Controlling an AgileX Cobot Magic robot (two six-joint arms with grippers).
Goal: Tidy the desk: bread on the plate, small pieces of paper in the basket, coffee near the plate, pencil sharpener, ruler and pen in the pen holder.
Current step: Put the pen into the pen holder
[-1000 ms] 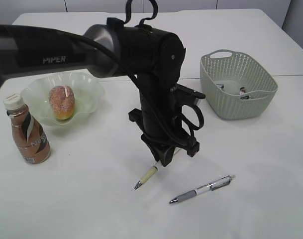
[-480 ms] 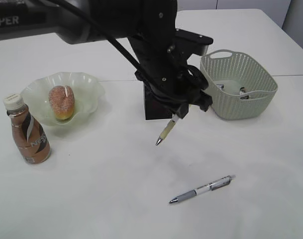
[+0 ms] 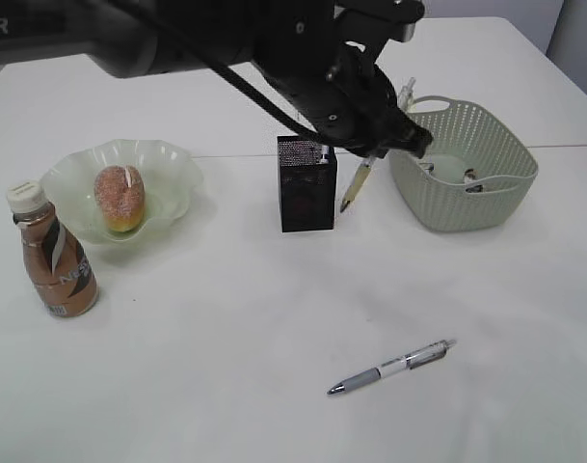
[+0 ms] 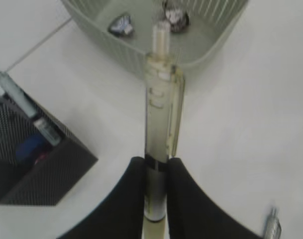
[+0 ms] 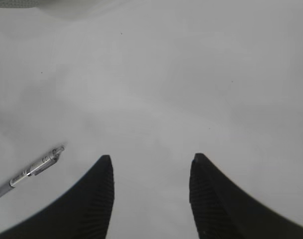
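Left gripper (image 4: 155,172) is clamped on a cream-bodied pen (image 4: 159,119), jaws narrow around the barrel. Pen hangs in the air, tilted, tip pointing down-left, in the gap between the pen holder (image 3: 306,183) and the basket (image 3: 462,162), just to the right of the holder and not inside it. Left arm (image 3: 206,39) reaches in from the upper left, across the middle of the table (image 3: 226,367).

Right gripper (image 5: 151,179) hovers over bare table, jaws standing apart, nothing between them.

Second pen (image 3: 391,367), grey grip, lies flat on the table near the front, well apart from the holder. It also shows at the left edge of the right wrist view.

Pen holder is black mesh, upright; a few items already stand in it, blurred in the left wrist view, can't tell which.

Basket holds a couple of small crumpled pieces (image 4: 120,24) on its floor.

Bread (image 3: 119,198) sits on the plate (image 3: 173,169) at left. Coffee bottle (image 3: 52,253) stands upright just beside the plate, front-left of it.
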